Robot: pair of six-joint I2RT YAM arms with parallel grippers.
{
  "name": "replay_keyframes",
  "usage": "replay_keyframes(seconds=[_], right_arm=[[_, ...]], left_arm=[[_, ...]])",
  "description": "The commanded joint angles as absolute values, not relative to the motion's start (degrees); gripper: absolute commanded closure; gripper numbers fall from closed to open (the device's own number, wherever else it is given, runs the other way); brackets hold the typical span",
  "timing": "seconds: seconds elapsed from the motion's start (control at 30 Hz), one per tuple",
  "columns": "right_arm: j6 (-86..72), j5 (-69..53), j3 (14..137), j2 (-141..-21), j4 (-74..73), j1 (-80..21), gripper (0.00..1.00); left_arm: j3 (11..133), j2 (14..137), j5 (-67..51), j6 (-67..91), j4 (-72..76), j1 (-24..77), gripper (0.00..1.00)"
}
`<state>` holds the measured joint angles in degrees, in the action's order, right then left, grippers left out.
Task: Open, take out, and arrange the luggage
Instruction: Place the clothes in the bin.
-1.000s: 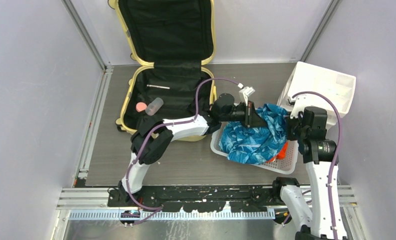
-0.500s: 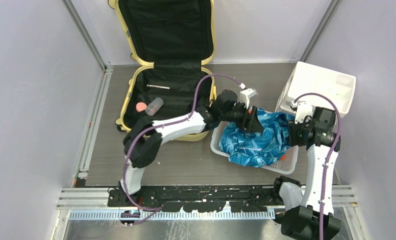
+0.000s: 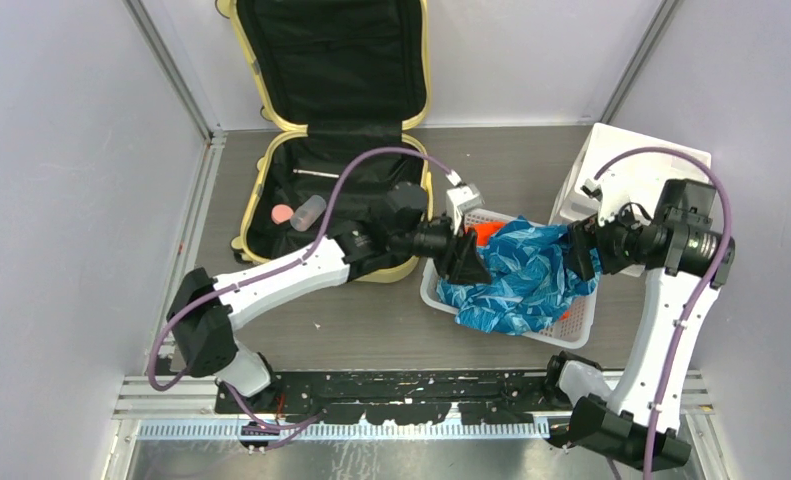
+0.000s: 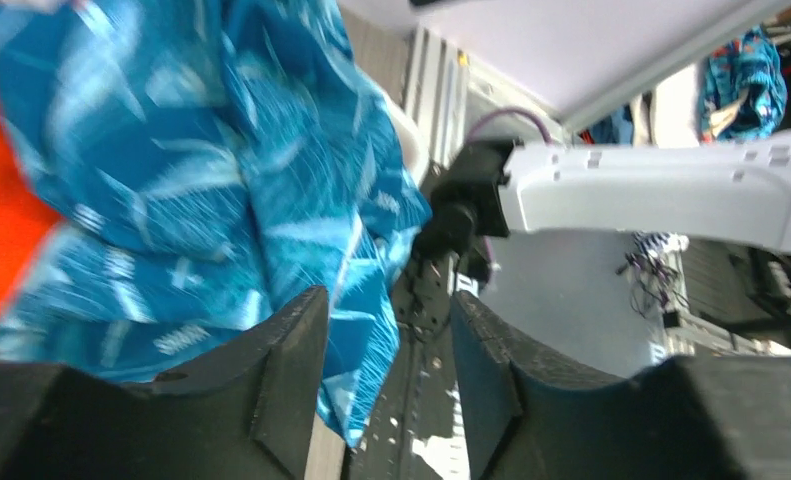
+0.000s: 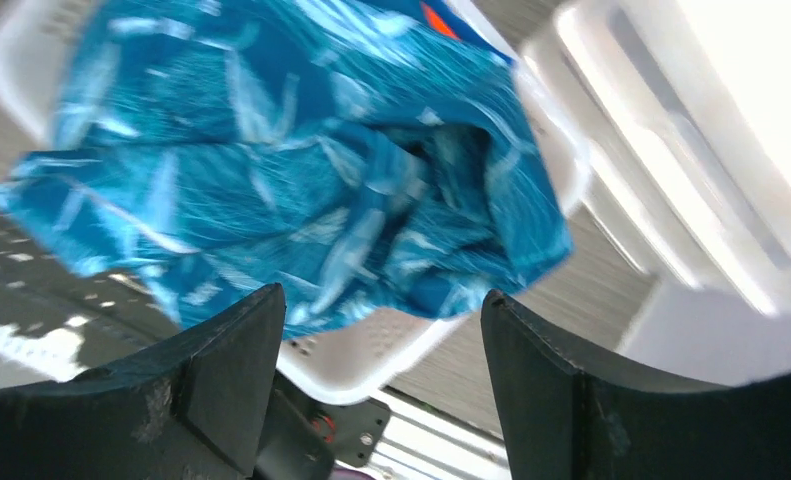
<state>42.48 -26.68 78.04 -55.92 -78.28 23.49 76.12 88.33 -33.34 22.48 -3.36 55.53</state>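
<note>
Flanking blue cloth (image 3: 516,275) in white basket (image 3: 571,332): left gripper (image 3: 466,262) and right gripper (image 3: 578,250), both with jaws parted, holding nothing; luggage (image 3: 341,180) lies open just left of left gripper, lid upright

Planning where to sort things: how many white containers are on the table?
2: a basket right of the suitcase, holding blue cloth, and a bin beyond it, far right.

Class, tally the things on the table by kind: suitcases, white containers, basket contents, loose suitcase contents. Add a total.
Suitcases: 1, luggage
White containers: 2, basket, drawer bin
Basket contents: 2, blue cloth, orange item
Loose suitcase contents: 3, pink disc, clear bottle, thin stick
Total: 8
</note>
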Motion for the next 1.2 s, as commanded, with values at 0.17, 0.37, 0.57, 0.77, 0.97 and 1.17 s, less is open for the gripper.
replay_keyframes(seconds=[0.17, 0.37, 0.57, 0.77, 0.97, 1.17], right_arm=[[40.71, -45.05, 79.1, -71.85, -83.01, 23.49, 0.29], [35.73, -28.2, 69.32, -75.88, -66.97, 23.2, 0.46], [35.88, -23.59, 61.68, -81.15, -60.6, 23.05, 0.76], [39.27, -23.58, 58.1, -82.36, -59.91, 23.03, 0.75], [44.06, -29.14, 64.33, -76.39, -69.85, 23.08, 0.57], [45.0, -32.66, 74.59, -70.07, -78.3, 23.12, 0.36]], left_arm=[[73.76, 98.25, -34.21, 27.45, 1.86, 62.61, 0.69], [80.61, 109.78, -26.92, 24.7, -8.16, 62.52, 0.76], [82.4, 113.15, -15.42, 23.4, -10.95, 59.32, 0.79], [83.65, 115.64, -14.97, 22.74, -12.08, 57.75, 0.78], [81.77, 109.13, -15.82, 21.39, -11.01, 57.72, 0.69], [80.26, 98.37, -17.55, 16.72, -13.87, 57.74, 0.61]])
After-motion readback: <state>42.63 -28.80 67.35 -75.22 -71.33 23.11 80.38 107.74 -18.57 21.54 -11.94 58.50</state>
